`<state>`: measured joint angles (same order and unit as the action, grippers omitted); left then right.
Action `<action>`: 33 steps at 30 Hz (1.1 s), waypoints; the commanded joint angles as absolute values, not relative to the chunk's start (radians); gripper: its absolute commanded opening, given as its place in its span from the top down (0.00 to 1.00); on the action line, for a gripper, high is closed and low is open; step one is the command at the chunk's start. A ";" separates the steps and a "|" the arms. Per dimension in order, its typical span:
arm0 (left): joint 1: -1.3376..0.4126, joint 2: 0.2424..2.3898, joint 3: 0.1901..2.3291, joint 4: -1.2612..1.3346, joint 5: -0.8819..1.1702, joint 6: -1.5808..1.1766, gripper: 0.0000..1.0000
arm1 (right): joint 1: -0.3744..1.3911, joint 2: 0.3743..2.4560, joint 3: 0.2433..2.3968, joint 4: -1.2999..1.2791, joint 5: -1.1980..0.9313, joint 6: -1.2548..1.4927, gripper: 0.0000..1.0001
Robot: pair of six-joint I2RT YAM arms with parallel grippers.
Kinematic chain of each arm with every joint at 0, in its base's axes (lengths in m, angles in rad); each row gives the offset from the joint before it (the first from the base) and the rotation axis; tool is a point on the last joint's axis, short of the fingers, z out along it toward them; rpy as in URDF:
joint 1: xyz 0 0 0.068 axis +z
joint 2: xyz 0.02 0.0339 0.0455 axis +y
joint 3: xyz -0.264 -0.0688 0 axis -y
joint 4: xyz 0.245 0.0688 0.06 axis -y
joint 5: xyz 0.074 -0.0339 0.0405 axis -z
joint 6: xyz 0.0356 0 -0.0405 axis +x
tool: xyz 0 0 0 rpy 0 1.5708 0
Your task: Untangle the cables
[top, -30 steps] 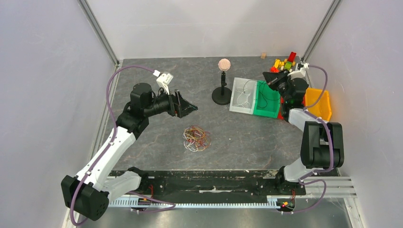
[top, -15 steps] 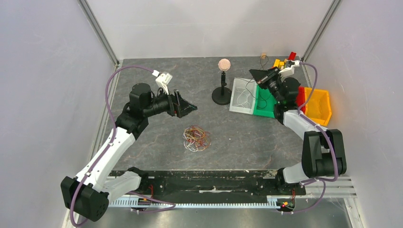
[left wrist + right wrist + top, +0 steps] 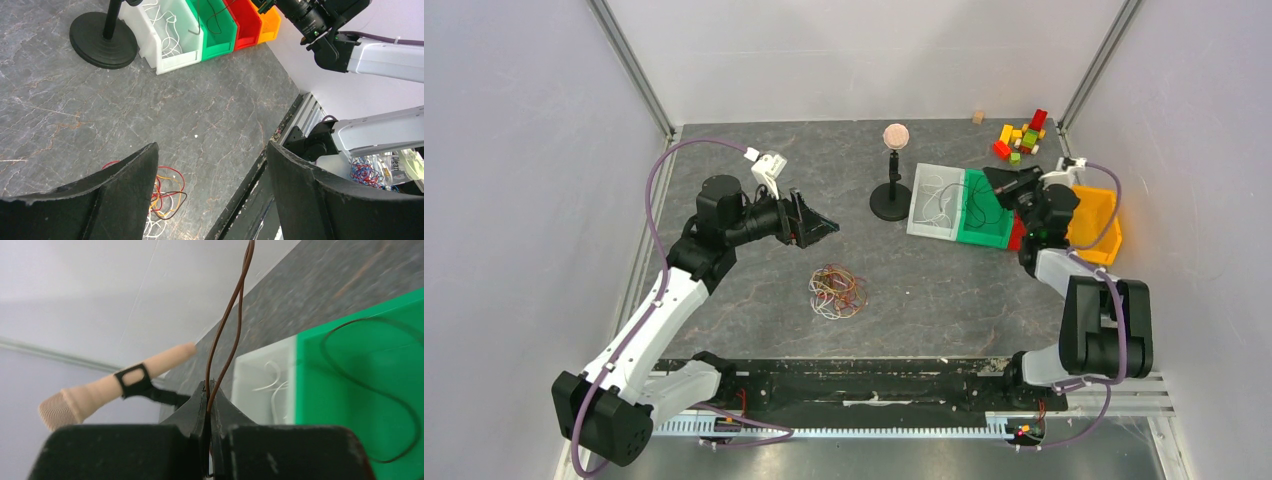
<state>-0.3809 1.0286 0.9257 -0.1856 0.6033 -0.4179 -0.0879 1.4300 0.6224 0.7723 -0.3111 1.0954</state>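
Right gripper (image 3: 207,396) clamps thin brown wire (image 3: 243,275) above green plastic bin (image 3: 360,390); left gripper (image 3: 211,148) gapes wide, empty, hovering near multicoloured tangle of thin cables (image 3: 838,291) on grey marbled table (image 3: 754,300)

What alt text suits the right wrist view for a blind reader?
The shut right gripper pinches a doubled brown wire rising out of frame. Behind, a green bin holds a dark wire loop, a white bin holds white wires, and a microphone sits at left.
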 commanded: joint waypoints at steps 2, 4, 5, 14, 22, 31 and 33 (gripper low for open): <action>-0.377 1.014 0.928 -0.160 0.611 -0.431 0.15 | -0.180 1.485 0.648 0.866 -0.308 1.039 1.00; -0.376 1.014 0.928 -0.161 0.611 -0.430 0.15 | -0.207 1.499 0.659 0.868 -0.318 1.022 1.00; -0.376 1.013 0.927 -0.162 0.608 -0.427 0.15 | -0.220 1.504 0.666 0.871 -0.322 1.005 1.00; -0.376 1.001 0.929 -0.187 0.600 -0.404 0.14 | -0.245 1.520 0.813 0.679 -0.270 0.549 1.00; -0.376 1.011 0.928 -0.176 0.602 -0.400 0.14 | -0.180 1.590 0.916 0.398 -0.275 0.057 1.00; -0.375 0.999 0.925 -0.187 0.594 -0.392 0.14 | -0.063 1.754 1.107 0.028 -0.227 -0.364 1.00; -0.376 1.000 0.925 -0.183 0.595 -0.395 0.14 | -0.053 1.809 1.168 -0.064 -0.212 -0.381 1.00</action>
<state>-0.3809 1.0195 0.9257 -0.1917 0.6025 -0.4171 -0.0784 1.7397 1.0359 0.1463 -0.2550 -0.2001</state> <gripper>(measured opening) 0.856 0.008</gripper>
